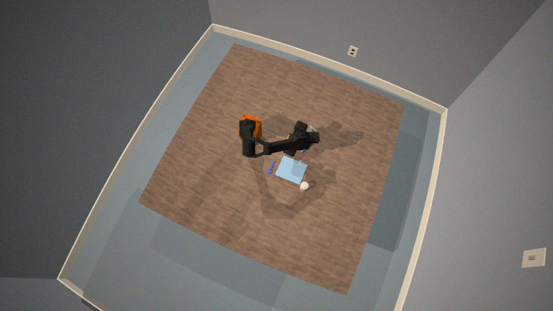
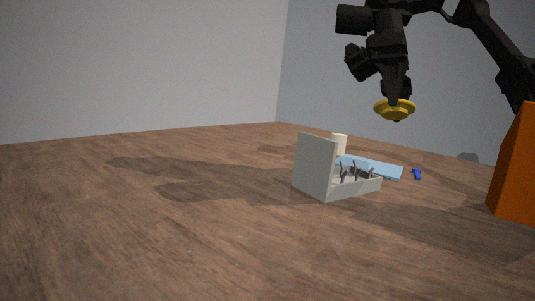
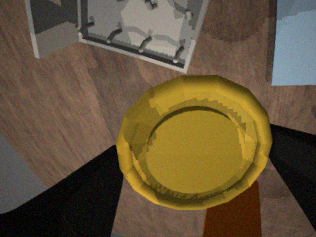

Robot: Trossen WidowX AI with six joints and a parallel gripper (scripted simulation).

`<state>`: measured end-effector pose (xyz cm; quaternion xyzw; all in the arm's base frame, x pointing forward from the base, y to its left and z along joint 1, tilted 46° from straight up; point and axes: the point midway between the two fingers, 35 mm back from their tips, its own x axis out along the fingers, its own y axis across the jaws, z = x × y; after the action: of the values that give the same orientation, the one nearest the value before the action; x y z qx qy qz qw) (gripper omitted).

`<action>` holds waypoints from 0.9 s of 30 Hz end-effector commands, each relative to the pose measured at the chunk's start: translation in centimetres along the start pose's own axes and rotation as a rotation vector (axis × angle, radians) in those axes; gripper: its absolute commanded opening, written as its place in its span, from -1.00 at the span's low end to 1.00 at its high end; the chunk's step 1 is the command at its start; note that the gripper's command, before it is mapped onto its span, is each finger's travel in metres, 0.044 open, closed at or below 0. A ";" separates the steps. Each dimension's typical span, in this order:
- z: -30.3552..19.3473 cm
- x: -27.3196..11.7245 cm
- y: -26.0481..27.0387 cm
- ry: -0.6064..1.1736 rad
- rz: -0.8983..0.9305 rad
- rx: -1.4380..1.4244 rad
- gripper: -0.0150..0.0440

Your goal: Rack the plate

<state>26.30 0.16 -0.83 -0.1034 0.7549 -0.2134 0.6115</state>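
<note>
One plate, yellow, hangs flat in the gripper, whose fingers are clamped on its rim, high above the rack near the table's middle. To the right lie a blue mat, a cup and a small blue tool. The risk, as I judge it: the plate is level, so lowering it untilted would land it across the rails, or it could slip from the rim grip. No writing is legible anywhere.
</note>
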 end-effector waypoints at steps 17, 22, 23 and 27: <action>0.3 3.9 0.3 -0.015 0.357 -0.375 -0.49; 0.5 4.6 0.2 -0.063 0.436 -0.459 -0.49; 0.6 4.7 0.2 -0.074 0.450 -0.476 -0.49; 0.7 5.2 0.2 -0.125 0.508 -0.546 -0.49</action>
<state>25.87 -1.81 -5.19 -0.0833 0.7627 0.1177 0.6304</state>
